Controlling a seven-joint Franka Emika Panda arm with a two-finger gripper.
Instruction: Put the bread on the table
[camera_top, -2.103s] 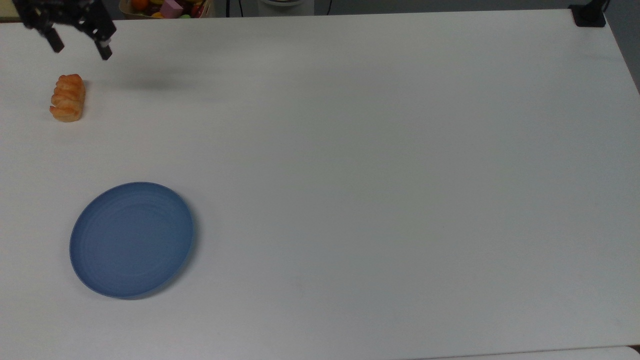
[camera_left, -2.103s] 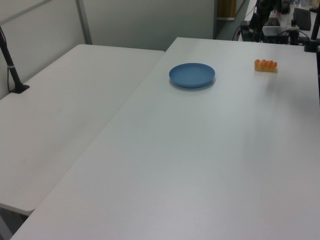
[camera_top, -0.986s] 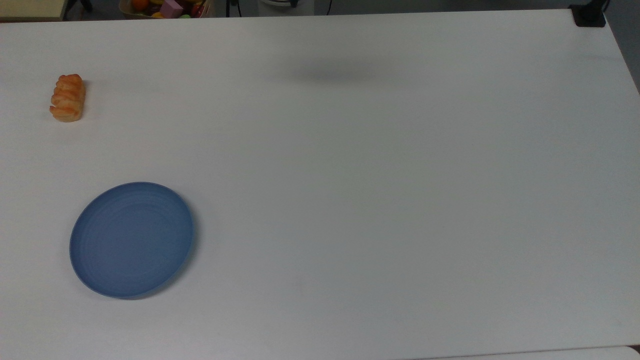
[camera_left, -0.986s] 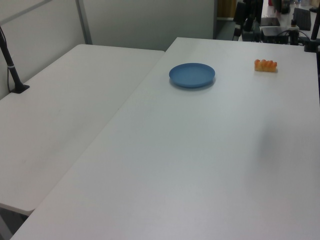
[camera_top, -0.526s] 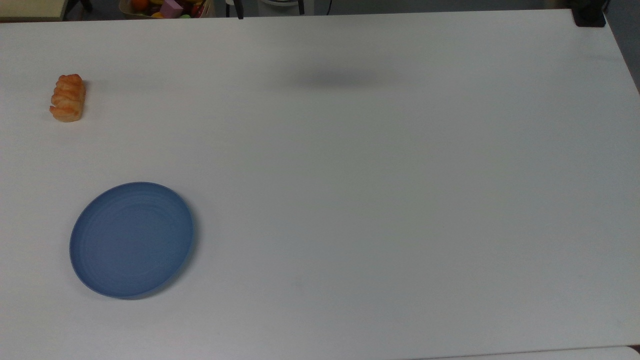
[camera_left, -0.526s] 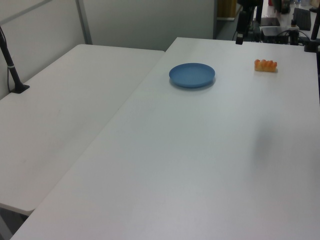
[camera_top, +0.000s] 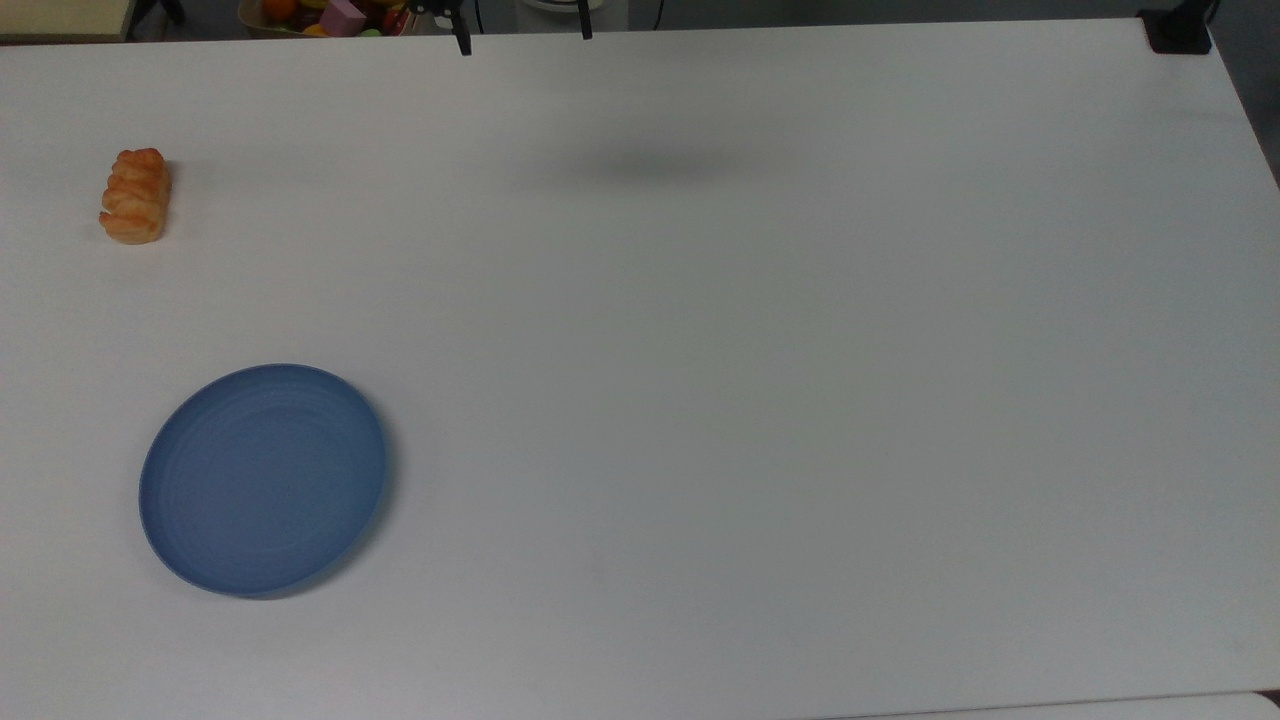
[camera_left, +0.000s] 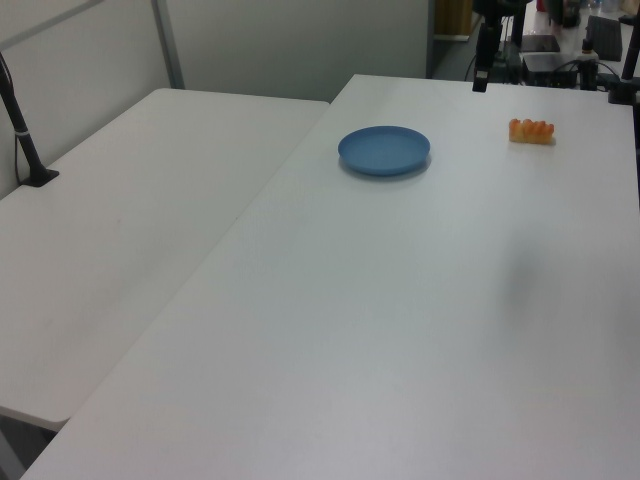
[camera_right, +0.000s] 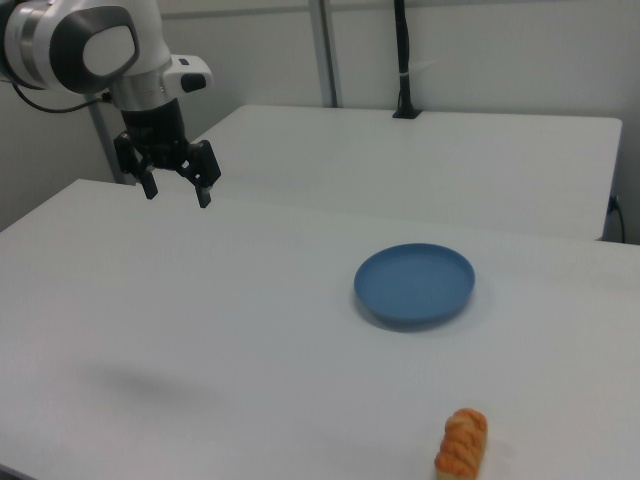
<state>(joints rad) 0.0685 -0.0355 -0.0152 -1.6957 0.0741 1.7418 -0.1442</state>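
White table (camera_top: 700, 400), bread (camera_top: 135, 195) lying on it, no readable writing

Smooth matt white table (camera_top: 700, 400), matt ridged blue plastic-looking plate (camera_top: 263, 480), glossy ridged golden bread (camera_top: 135, 195), glossy white arm casing (camera_right: 90, 45)

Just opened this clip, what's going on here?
Nothing is being handled right now. The bread lies on the white table, well apart from the empty blue plate. The Franka arm's gripper hangs open and empty above the table, far from both. The bread looks not yet moved.
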